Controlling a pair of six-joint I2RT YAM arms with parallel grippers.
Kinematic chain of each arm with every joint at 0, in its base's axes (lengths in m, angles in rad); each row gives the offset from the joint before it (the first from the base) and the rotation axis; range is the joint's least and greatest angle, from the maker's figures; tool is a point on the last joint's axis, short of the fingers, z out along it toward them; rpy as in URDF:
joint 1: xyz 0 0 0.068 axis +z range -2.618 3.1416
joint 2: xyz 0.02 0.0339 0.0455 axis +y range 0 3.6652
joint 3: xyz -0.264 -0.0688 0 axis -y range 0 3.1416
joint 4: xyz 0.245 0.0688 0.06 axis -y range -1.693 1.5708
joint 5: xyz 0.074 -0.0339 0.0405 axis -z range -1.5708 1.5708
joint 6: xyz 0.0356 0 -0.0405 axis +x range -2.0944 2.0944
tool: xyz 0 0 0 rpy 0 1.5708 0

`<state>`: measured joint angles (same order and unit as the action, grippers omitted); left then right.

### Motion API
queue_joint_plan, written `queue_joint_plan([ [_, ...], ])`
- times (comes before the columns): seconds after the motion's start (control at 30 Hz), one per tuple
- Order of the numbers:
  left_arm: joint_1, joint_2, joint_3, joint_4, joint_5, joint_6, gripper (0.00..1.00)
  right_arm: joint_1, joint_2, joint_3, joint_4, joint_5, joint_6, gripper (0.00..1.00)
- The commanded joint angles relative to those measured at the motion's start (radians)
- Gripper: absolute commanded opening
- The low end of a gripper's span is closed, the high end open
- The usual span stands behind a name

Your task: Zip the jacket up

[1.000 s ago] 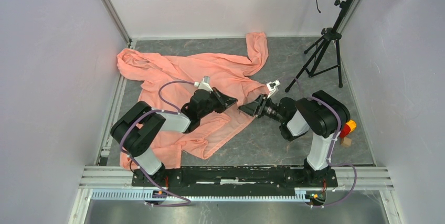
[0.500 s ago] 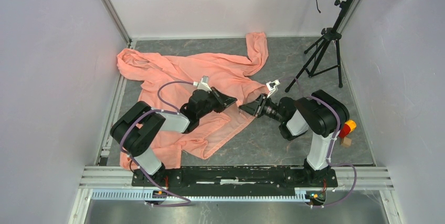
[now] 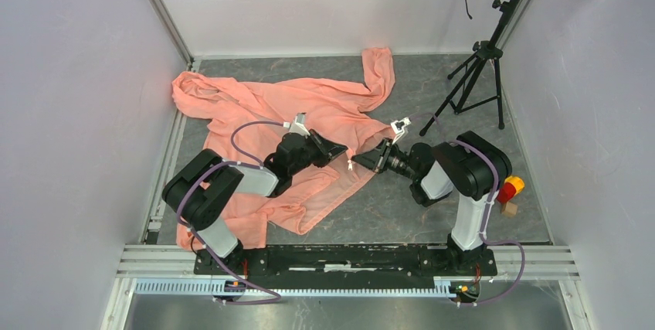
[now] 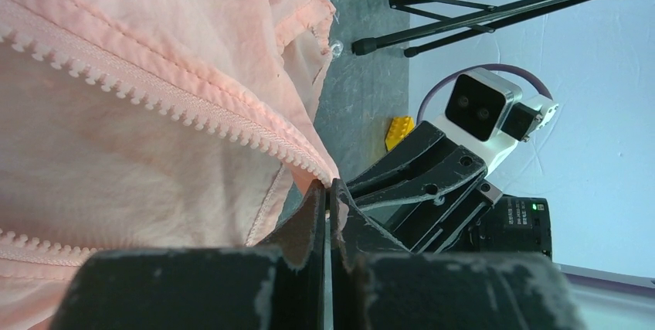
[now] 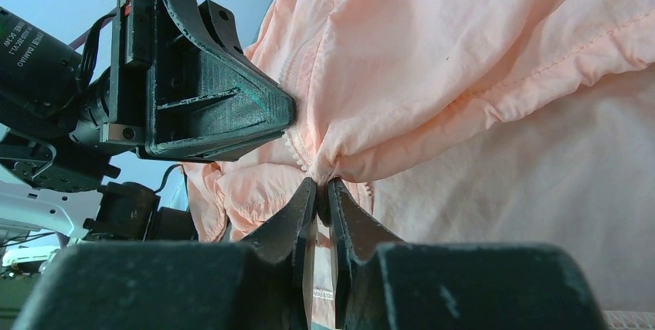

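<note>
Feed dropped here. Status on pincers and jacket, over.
Left pincer shut on jacket edge by zipper teeth. Right pincer shut on jacket fabric. Jacket unzipped. Tripod stands clear, far right.

The bench [image 3: 386,218] carried one jacket [image 3: 324,102], two grippers, namely a left gripper [image 3: 344,147] and a right gripper [image 3: 354,163], one tripod stand [image 3: 480,52], one red-and-yellow knob [image 3: 510,188] and one small tan block [image 3: 508,209].

**One high view, two close ones facing each other**

The top camera sits high at the near edge and looks down on the whole table [image 3: 402,206] from afar. Each wrist camera peers along its own pincer from very near. The left pincer [image 4: 327,188] and the right pincer [image 5: 321,185] point at each other. Both views share the jacket [image 3: 309,106] edge between them.
</note>
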<state>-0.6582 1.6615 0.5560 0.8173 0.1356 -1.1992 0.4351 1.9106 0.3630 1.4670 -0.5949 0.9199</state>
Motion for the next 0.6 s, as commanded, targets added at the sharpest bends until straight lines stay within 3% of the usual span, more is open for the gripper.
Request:
queue_joint_plan([
  [0.0, 0.003, -0.003, -0.001, 0.057, 0.016, -0.029, 0.02, 0.003, 0.018, 0.028, 0.109, -0.024, 0.003, 0.17],
  [0.13, 0.003, 0.000, -0.001, 0.063, 0.018, -0.033, 0.02, 0.003, 0.023, 0.030, 0.118, -0.028, 0.005, 0.17],
  [0.3, 0.003, -0.004, 0.001, 0.064, 0.028, -0.033, 0.02, 0.003, 0.042, 0.033, 0.175, -0.041, 0.018, 0.01],
  [0.37, 0.003, -0.009, 0.001, 0.052, 0.034, -0.030, 0.04, 0.003, 0.048, 0.033, 0.199, -0.048, 0.014, 0.00],
  [0.57, 0.010, -0.064, -0.020, -0.033, 0.052, 0.001, 0.38, 0.002, 0.041, 0.033, 0.223, -0.062, -0.007, 0.00],
])
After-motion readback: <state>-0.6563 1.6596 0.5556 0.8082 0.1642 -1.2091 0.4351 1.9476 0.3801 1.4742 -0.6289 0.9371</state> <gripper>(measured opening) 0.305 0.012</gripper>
